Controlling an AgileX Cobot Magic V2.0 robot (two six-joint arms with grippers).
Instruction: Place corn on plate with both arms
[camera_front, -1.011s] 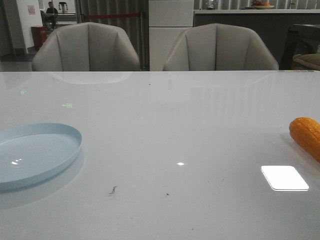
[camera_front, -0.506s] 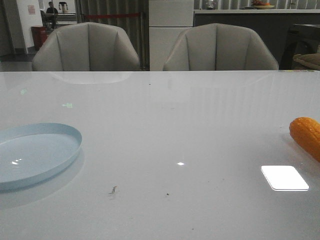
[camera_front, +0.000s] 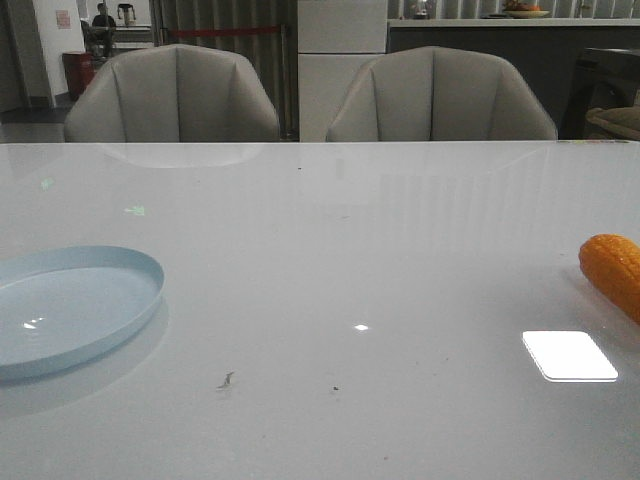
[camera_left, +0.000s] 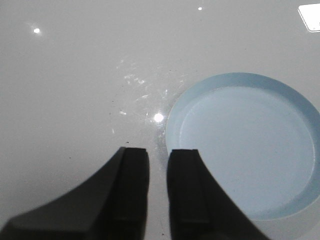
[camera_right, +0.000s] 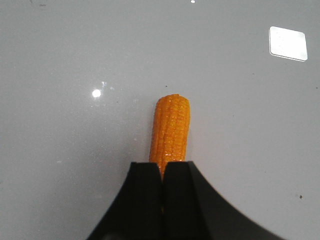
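The pale blue plate (camera_front: 70, 310) lies empty at the table's left edge, partly cut off by the frame. The orange-yellow corn (camera_front: 612, 268) lies on the table at the far right, also cut off by the frame. Neither arm shows in the front view. In the left wrist view my left gripper (camera_left: 158, 150) hovers over the bare table just beside the plate's rim (camera_left: 172, 112). Its jaws stand a narrow gap apart with nothing between them. In the right wrist view my right gripper (camera_right: 163, 163) is slightly open and empty, above the near end of the corn (camera_right: 171, 125), which points lengthwise away from the fingers.
The glossy white table (camera_front: 350, 250) carries a flat white rectangular object in front of the corn. Two grey chairs (camera_front: 172, 95) (camera_front: 440, 95) stand behind the far edge.
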